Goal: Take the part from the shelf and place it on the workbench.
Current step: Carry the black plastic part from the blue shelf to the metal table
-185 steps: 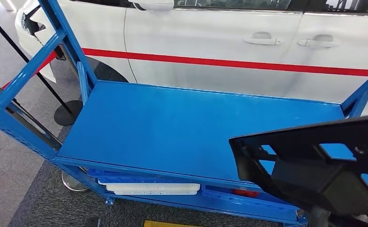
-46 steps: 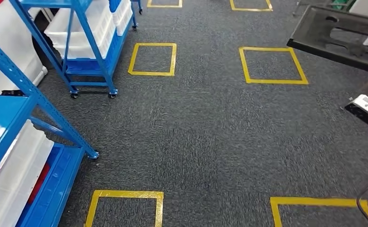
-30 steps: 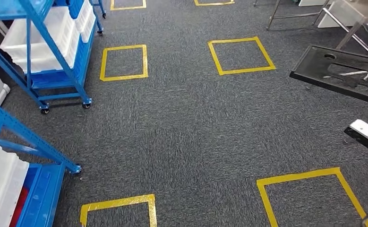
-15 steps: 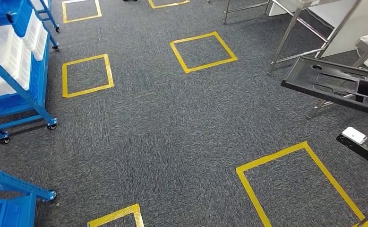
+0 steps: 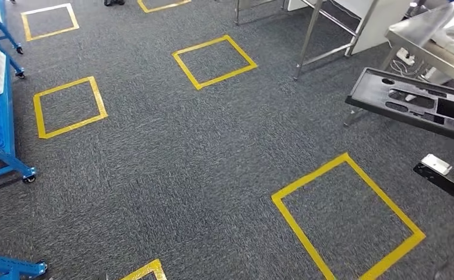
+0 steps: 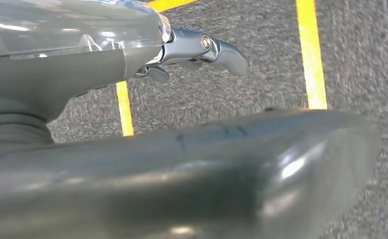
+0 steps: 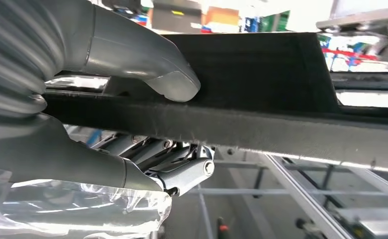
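Black plastic part (image 5: 422,105) is gripped at its edge by the right hand (image 7: 147,129), carried level above carpet near the steel worktop (image 5: 428,35). Left hand (image 6: 201,50) is empty, fingers loosely extended. Part should be kept level on approach

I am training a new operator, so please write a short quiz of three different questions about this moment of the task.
1. True or false: the black part already lies on the metal workbench.
2. Which robot hand grips the black part? A) left B) right
3. Fill in: the squares on the grey carpet are marked with ____ tape.

Key: 1. False; in the head view it is held in the air over the carpet, in front of the workbench. 2. B; the right wrist view shows the thumb on one side of the part's edge and fingers on the other. 3. yellow.
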Motion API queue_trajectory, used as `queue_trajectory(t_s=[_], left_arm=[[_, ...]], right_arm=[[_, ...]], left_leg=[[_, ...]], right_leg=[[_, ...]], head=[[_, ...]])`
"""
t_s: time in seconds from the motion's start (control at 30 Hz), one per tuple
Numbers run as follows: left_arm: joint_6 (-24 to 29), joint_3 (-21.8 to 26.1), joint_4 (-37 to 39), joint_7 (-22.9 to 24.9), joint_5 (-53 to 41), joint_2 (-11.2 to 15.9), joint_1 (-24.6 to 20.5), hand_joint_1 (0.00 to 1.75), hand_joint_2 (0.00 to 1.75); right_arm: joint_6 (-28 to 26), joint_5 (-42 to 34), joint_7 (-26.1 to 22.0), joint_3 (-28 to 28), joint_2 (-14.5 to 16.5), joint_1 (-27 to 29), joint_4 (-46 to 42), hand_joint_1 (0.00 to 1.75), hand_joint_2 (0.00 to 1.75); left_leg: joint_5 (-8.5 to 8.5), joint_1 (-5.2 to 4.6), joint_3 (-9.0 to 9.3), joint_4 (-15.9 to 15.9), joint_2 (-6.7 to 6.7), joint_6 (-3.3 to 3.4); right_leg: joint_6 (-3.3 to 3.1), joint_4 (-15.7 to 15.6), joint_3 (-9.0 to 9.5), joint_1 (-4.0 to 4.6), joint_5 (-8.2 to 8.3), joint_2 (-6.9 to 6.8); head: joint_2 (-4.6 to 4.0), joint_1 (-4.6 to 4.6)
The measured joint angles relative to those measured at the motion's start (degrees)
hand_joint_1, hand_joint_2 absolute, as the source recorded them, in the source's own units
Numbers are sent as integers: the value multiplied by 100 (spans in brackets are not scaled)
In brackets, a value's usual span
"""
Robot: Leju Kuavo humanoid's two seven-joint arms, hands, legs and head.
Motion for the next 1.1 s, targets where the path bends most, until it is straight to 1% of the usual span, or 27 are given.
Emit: queue_trajectory(t_s=[0.07,0.1,0.13,0.17,0.23,0.27,0.3,0.33,0.37,0.43,0.47,0.5,0.57,0.6,0.63,0.67,0.7,0.73,0.77,0.8,0.83,0.87,0.9,0.97,1.0,1.07,1.1], left_arm=[[-4,-2,0,4,-3,2,-6,0,0],[-9,-4,0,5,-10,4,-12,0,0],[-17,-7,0,5,-20,7,-17,0,0],[-30,-11,0,13,-39,10,-19,0,0],[-55,-21,0,44,-81,14,-10,0,0],[-68,-27,0,63,-97,16,-2,0,0],[-79,-37,0,77,-103,19,2,0,0],[-86,-50,0,83,-103,22,2,0,0],[-90,-65,0,83,-103,26,-3,0,0],[-92,-93,0,73,-101,39,-17,0,0],[-92,-102,0,63,-97,47,-24,0,0],[-92,-108,0,52,-92,53,-34,0,0],[-92,-112,0,34,-81,54,-77,0,0],[-92,-113,-1,28,-78,49,-103,0,0],[-91,-113,-1,25,-74,44,-122,0,0],[-91,-113,-2,23,-71,39,-126,0,0],[-90,-113,-2,23,-69,36,-119,0,0],[-90,-113,-2,24,-68,36,-102,0,0],[-90,-113,-1,25,-68,36,-84,0,0],[-90,-113,-1,26,-68,35,-71,0,0],[-90,-113,-1,28,-68,32,-65,0,0],[-90,-113,-1,33,-68,29,-64,0,0],[-89,-113,-1,39,-68,25,-64,0,0],[-90,-113,-1,54,-69,20,-64,0,0],[-92,-113,-1,59,-70,20,-69,0,0],[-102,-115,-2,62,-78,19,-82,0,0],[-107,-116,-2,64,-81,19,-89,0,0]], right_arm=[[-11,-18,-7,7,0,3,24,175,175],[-21,-41,-19,9,0,9,31,175,175],[-34,-76,-37,10,1,10,33,175,175],[-62,-131,-71,16,13,9,31,175,175],[-121,-241,-160,72,77,3,33,175,175],[-144,-280,-207,134,133,-9,47,175,175],[-152,-292,-242,225,201,-37,77,175,175],[-156,-286,-268,336,281,-92,124,175,175],[-159,-271,-285,470,365,-185,195,175,175],[-189,-234,-290,799,581,-471,417,175,175],[-218,-217,-281,986,709,-646,561,175,175],[-251,-200,-262,1183,846,-825,719,175,175],[-301,-167,-208,1544,1090,-1138,1009,175,175],[-315,-154,-182,1694,1186,-1259,1135,175,175],[-326,-143,-163,1810,1263,-1370,1245,175,175],[-335,-136,-148,1908,1337,-1483,1347,175,175],[-344,-132,-135,1984,1407,-1584,1436,175,175],[-352,-129,-123,2052,1473,-1678,1517,175,175],[-358,-129,-112,2119,1537,-1746,1589,175,175],[-363,-130,-104,2178,1587,-1789,1653,175,175],[-366,-131,-102,2228,1628,-1821,1710,175,175],[-370,-131,-99,2271,1664,-1854,1760,175,175],[-381,-131,-97,2306,1697,-1896,1802,175,175],[-452,-101,-57,2360,1785,-2003,1884,175,175],[-499,-70,-15,2378,1830,-2053,1929,175,175],[-561,-21,73,2394,1903,-2120,2016,175,175],[-571,-15,102,2396,1923,-2143,2053,175,175]], left_leg=[[-37,-12,34,-2,110,-66],[-72,-3,42,25,85,-98],[-147,9,11,121,-15,-124],[-284,21,-84,345,-158,-144],[-664,37,-456,1132,-421,-160],[-803,38,-656,1527,-462,-163],[-832,37,-787,1759,-479,-162],[-742,36,-817,1762,-491,-153],[-545,35,-735,1523,-521,-133],[-112,42,-411,710,-746,-72],[13,52,-278,385,-864,-52],[62,55,-205,197,-943,-37],[68,53,-168,112,-886,-11],[94,56,-155,79,-817,19],[125,65,-140,38,-753,54],[154,76,-131,-2,-688,83],[171,79,-129,-24,-625,102],[174,74,-131,-29,-564,111],[171,70,-135,-27,-499,112],[163,68,-135,-23,-432,110],[152,67,-131,-17,-363,105],[137,68,-124,-9,-299,96],[117,67,-112,1,-242,81],[73,47,-106,24,-148,30],[55,34,-103,31,-109,0],[34,20,-86,28,-31,-58],[18,21,-79,29,-25,-92]], right_leg=[[-93,11,-17,20,-6,139],[-127,1,-16,12,-2,204],[-167,-9,-11,0,3,262],[-207,-20,-3,-12,10,317],[-265,-23,-2,-8,10,439],[-280,-21,-2,4,10,518],[-286,-17,-2,17,10,605],[-288,-10,-1,26,11,698],[-288,1,-1,31,11,794],[-278,34,-15,36,12,983],[-259,51,-34,31,18,1081],[-227,60,-62,21,29,1167],[-141,45,-109,-3,70,1325],[-109,45,-123,-5,77,1285],[-89,101,-156,11,36,1133],[-74,257,-231,30,-64,923],[-69,530,-355,38,-223,676],[-56,893,-527,42,-409,513],[-40,1262,-699,31,-557,448],[-25,1511,-813,19,-619,420],[-15,1566,-833,11,-578,406],[-12,1389,-739,6,-435,383],[-20,1022,-548,9,-233,325],[-70,288,-171,52,15,181],[-106,86,-76,78,51,145],[-175,14,-61,115,32,196],[-209,3,-50,99,31,229]], head=[[-1,0],[0,0],[0,-1],[-1,-1],[0,-3],[0,-3],[1,-4],[1,-4],[1,-4],[1,-4],[1,-4],[0,-4],[0,-4],[0,-4],[0,-2],[0,-1],[0,1],[0,3],[0,2],[0,3],[0,3],[1,3],[1,3],[1,2],[1,2],[1,2],[1,2]])
